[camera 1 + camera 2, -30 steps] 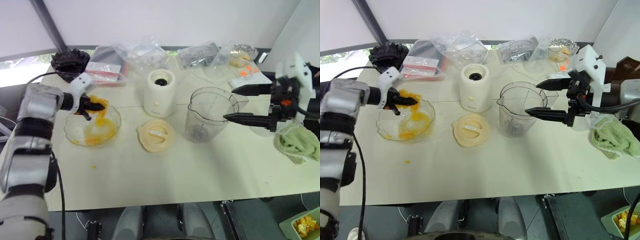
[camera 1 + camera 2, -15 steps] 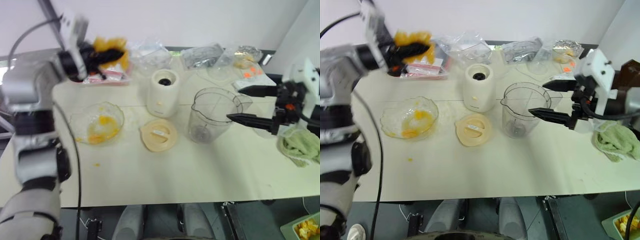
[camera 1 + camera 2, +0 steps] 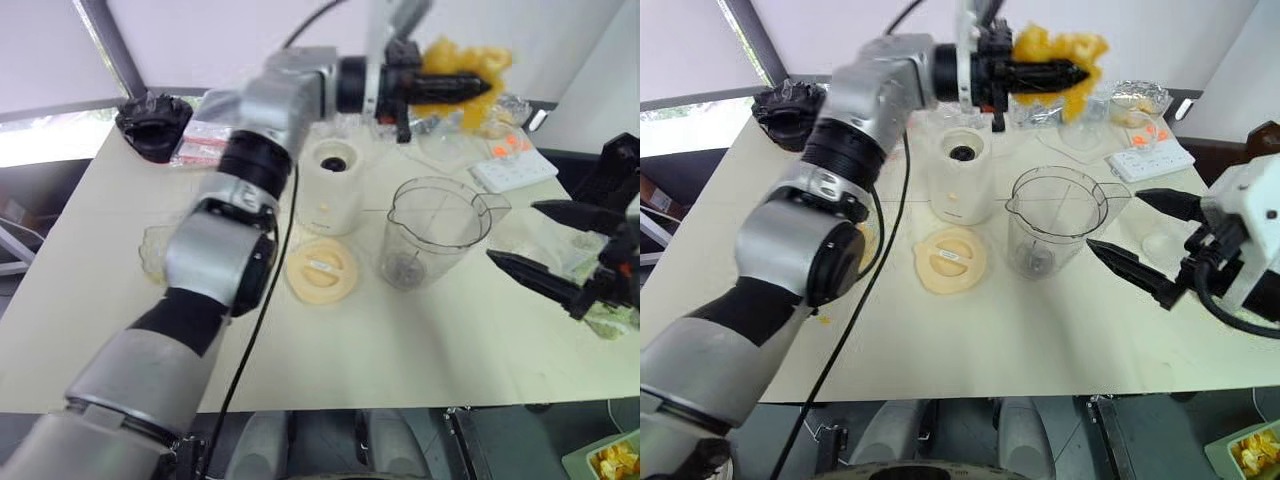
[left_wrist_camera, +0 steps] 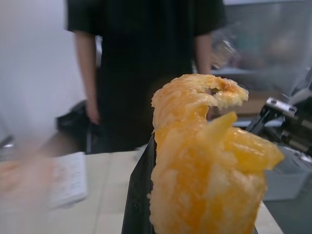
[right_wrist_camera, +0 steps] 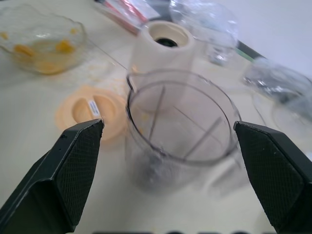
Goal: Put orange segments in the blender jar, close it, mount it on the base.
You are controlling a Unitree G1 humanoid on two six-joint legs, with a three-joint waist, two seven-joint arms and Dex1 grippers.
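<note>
While the left arm crosses the head views, it covers much of the scene behind it:
Hidden: the glass bowl (image 3: 152,252) on the worktop (image 3: 330,360) shows as a small part of its rim beside the left arm; in the right wrist view it is seen better, with a few yellow pieces inside.
Hard to make out: the clear bags (image 3: 1120,100) at the far edge of the worktop are blurred, and their contents cannot be told.
Partly hidden: the left gripper (image 3: 1065,70) has its jaws in the fruit, but their pointed ends are visible in the head views.
Left jaws: closed on the orange segments (image 3: 455,80), held high above the worktop, beyond the blender jar (image 3: 432,232).
Orange segments: a wet, yellow-orange lump of several pieces pressed together, ragged at the edges; in the left wrist view it hides nearly all of the black fingers (image 4: 139,195).
Person: a dark-clothed body stands behind the fruit in the left wrist view.
Right jaws: the right gripper (image 5: 168,141) is wide open and holds nothing; it is near the jar, not touching.
Blender jar: upright, without lid, blades visible at the bottom.
Lid (image 3: 318,270): flat on the worktop, just beside the jar.
Base (image 3: 330,185): upright behind the lid, socket uncovered.
</note>
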